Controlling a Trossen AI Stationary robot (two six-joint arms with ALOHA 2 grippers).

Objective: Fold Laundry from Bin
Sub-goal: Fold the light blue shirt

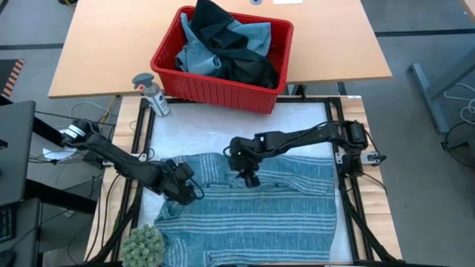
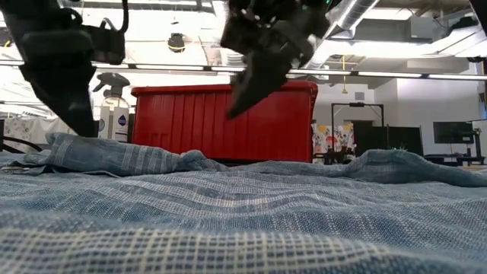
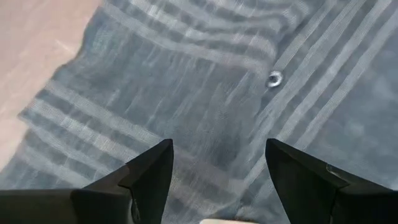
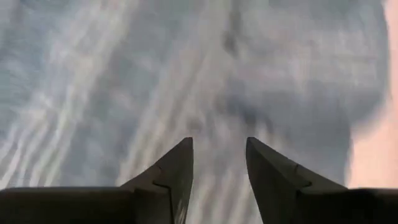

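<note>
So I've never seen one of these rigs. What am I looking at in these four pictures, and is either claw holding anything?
Two dark robot arms work at a table. One picture looks straight down, one looks level across the tabletop, and two come from cameras on the arms' wrists. A striped grey-blue garment lies spread on the table. Behind it stands a red bin with more laundry inside, a spray bottle beside it. The left gripper is open over the garment's left part; the right gripper is open above its upper edge. Neither holds anything.
</note>
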